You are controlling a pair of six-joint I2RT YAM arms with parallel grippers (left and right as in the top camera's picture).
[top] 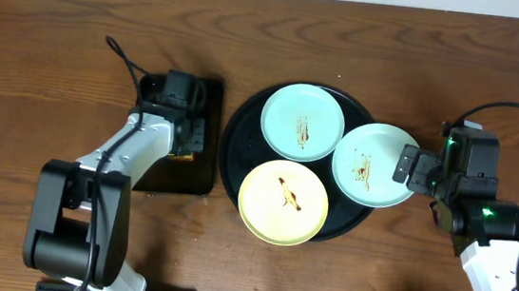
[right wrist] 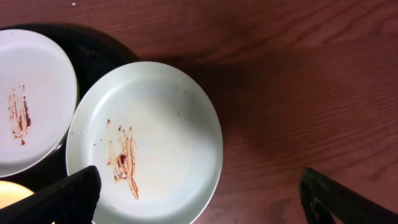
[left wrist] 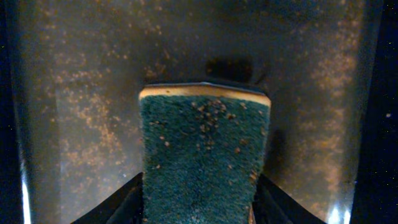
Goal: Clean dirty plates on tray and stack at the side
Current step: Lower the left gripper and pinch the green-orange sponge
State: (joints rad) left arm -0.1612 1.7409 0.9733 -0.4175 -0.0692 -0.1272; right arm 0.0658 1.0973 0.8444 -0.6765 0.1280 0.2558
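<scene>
The round black tray holds three plates streaked with brown. One mint plate is at the back, one mint plate overhangs the right rim, and a yellow plate is at the front. My right gripper is open at the right mint plate's edge. In the right wrist view its jaws straddle that plate's right rim, one finger over the plate and one over the table. My left gripper is down in the rectangular tray, its fingers part open around the green sponge.
The rectangular black tray lies left of the round tray; its floor is speckled with brown crumbs. Bare wooden table lies right of the round tray. The other mint plate and a sliver of the yellow plate show at the left.
</scene>
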